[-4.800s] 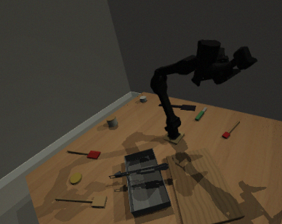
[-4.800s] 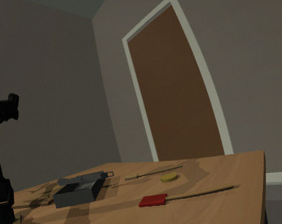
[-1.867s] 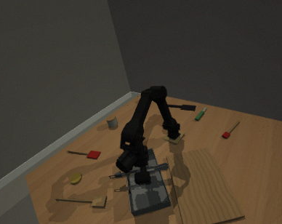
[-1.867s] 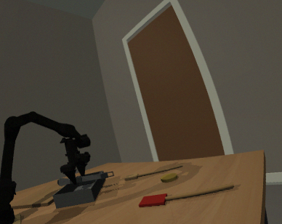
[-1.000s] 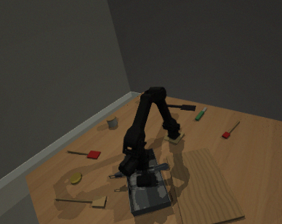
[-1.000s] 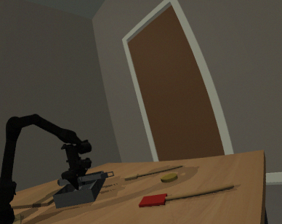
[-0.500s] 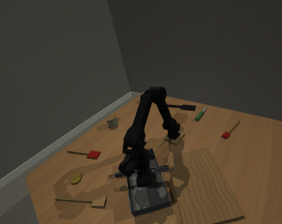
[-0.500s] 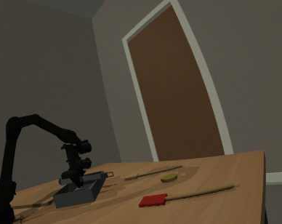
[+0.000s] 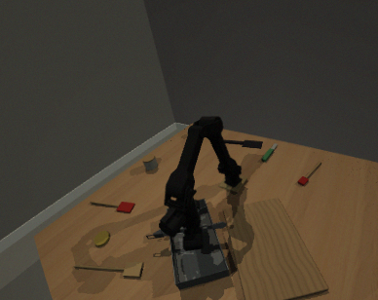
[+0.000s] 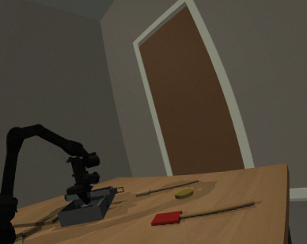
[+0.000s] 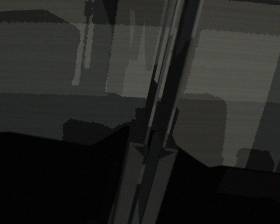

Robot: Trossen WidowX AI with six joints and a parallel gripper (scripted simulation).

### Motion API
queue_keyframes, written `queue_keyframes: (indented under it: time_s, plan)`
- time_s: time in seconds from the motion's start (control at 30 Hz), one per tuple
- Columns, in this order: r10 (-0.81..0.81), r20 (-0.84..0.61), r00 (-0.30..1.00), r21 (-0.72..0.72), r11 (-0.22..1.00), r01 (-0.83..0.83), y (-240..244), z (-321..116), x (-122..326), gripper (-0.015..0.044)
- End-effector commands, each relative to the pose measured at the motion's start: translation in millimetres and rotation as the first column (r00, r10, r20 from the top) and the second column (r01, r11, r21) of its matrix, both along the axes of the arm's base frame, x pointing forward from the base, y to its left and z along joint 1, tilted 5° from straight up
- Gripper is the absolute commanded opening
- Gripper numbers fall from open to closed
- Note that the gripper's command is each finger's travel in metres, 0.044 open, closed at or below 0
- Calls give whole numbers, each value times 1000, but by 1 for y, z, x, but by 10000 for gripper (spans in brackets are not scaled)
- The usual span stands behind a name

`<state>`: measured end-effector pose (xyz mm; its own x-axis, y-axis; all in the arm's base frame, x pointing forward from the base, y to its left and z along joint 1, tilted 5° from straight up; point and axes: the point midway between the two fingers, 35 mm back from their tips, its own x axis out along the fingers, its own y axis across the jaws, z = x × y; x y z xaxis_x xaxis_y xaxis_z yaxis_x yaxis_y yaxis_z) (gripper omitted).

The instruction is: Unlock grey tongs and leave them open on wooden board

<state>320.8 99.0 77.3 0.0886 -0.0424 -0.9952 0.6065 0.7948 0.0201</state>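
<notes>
The grey tongs (image 9: pixel 218 225) (image 10: pixel 119 189) (image 11: pixel 188 30) lie across the roasting tin (image 9: pixel 204 281) (image 10: pixel 81 216), roughly level, with both ends past its sides. One end shows a thin rectangular loop. In the wrist view their two long arms run close together between my fingers. My gripper (image 10: pixel 85 200) (image 11: pixel 139 134) points down over the tin and is shut on the tongs' arms. In the top view the arm hides the fingers and the tongs' middle. The wooden board (image 9: pixel 277 248) lies flat beside the tin.
A red spatula (image 9: pixel 126 207) (image 10: pixel 166 218), a yellow disc (image 9: pixel 101 238) (image 10: pixel 183 193) and a wooden spatula (image 9: pixel 133 270) (image 10: pixel 142 194) lie on the tin's other side. A small pot (image 9: pixel 150 164), a black spatula (image 9: pixel 252 144), a green-handled tool (image 9: pixel 268 155) and a red-headed tool (image 9: pixel 303 180) lie farther off.
</notes>
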Motion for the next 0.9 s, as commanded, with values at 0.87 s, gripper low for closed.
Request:
queue_keyframes:
  time_s: [0.87]
  plan:
    - [85,-13,996,-7,996,-85,19,123,-16,-150]
